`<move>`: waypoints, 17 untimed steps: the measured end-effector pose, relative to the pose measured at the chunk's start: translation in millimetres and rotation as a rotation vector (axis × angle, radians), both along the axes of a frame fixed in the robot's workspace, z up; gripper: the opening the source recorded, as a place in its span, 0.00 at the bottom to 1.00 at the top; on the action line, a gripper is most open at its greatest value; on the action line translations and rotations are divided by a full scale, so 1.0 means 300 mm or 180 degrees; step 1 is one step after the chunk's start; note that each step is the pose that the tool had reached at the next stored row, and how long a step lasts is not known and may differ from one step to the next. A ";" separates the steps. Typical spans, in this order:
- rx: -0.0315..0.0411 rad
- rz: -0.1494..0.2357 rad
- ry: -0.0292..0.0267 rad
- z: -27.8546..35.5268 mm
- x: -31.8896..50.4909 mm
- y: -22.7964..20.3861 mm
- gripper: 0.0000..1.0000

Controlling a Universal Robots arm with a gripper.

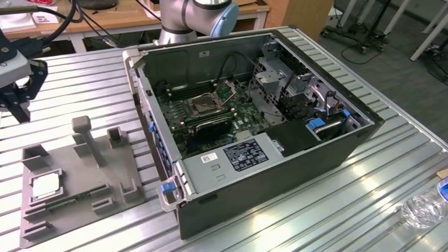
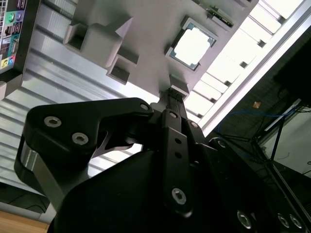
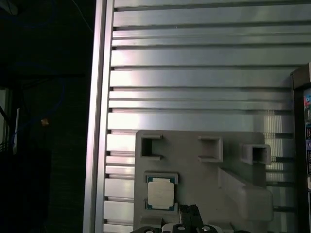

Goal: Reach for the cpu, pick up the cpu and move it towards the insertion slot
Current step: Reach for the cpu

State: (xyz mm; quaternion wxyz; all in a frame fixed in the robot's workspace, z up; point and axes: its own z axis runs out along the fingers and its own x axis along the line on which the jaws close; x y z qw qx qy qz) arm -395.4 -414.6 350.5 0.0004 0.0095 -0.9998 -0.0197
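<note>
Empty fingers (image 3: 184, 214) hang near the cpu (image 3: 161, 192).
They are pressed shut, so coming down they could bump it crooked in its grey plate (image 3: 194, 174).

No lettering can be made out. A dark label (image 1: 245, 155) with fine white print and a small white sticker (image 1: 210, 157) at its nine o'clock sit on the grey metal box (image 1: 210, 176) inside the computer case (image 1: 280, 178). Both are too small to read.
</note>
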 end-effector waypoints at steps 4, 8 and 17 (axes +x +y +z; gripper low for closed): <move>0.0000 0.0000 0.0000 -0.004 0.000 -0.003 0.11; 0.0000 0.0000 0.0000 -0.009 0.000 -0.006 0.11; 0.0000 0.0000 0.0000 -0.013 0.000 -0.007 0.11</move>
